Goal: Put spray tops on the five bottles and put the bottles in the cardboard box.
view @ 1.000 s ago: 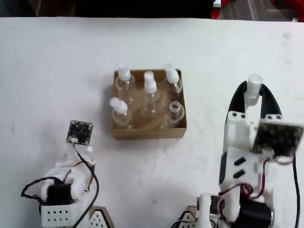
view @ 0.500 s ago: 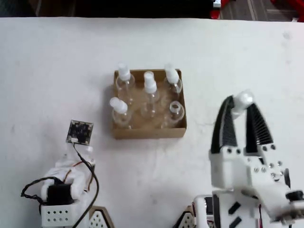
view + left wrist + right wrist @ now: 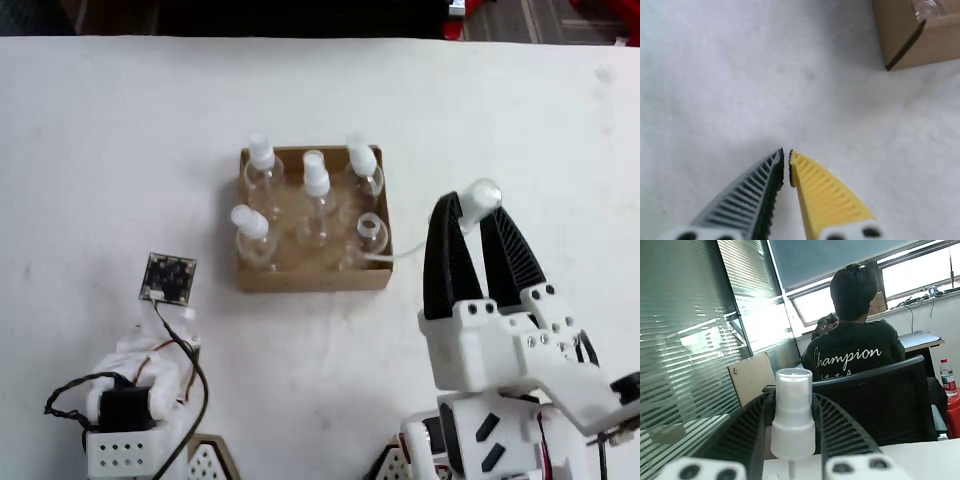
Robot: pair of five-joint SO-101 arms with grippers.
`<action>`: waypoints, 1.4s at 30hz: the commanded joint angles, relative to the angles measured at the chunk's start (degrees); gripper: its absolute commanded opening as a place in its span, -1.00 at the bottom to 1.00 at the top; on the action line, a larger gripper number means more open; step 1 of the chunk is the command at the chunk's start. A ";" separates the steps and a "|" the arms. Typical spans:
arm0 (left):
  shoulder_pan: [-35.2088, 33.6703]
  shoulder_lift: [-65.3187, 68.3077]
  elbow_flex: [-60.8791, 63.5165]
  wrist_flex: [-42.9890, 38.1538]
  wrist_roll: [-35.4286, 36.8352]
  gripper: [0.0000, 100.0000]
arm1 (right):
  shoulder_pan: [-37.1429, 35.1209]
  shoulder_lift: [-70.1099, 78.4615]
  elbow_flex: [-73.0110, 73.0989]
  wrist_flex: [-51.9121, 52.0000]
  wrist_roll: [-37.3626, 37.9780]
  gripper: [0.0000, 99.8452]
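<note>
Counter (image 3: pixel 120 130), white. The cardboard box (image 3: pixel 262 280) sits near the middle, with five clear bottles standing upright inside.

- Capped bottles: four carry white tops. Two are at the far corners (image 3: pixel 262 165), one is in the middle, and one is at the near left (image 3: pixel 250 230).
- Uncapped bottle (image 3: pixel 370 232): near-right corner of the box, neck open.

Right gripper (image 3: pixel 470 205) is right of the box and close beside it. Its black jaws are clenched on a white spray top (image 3: pixel 483 193), pinched at the collar with the nozzle head poking past the tips. In the right wrist view the spray top (image 3: pixel 793 415) stands straight between the jaws of the right gripper (image 3: pixel 792 405). Its dip tube (image 3: pixel 395 255) runs from the jaws toward the box's near-right corner. From above, the tube ends just beside the uncapped bottle; I cannot tell whether they touch.

Left gripper (image 3: pixel 786 152) is low over bare counter. One jaw is grey and one yellow, pressed together tip to tip with nothing between them. A corner of the box (image 3: pixel 920 35) lies well apart from it.
</note>
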 commanded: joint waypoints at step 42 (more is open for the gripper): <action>0.75 -0.48 -0.09 -1.32 -0.35 -0.95 | -1.98 16.40 5.54 -15.78 4.48 -0.97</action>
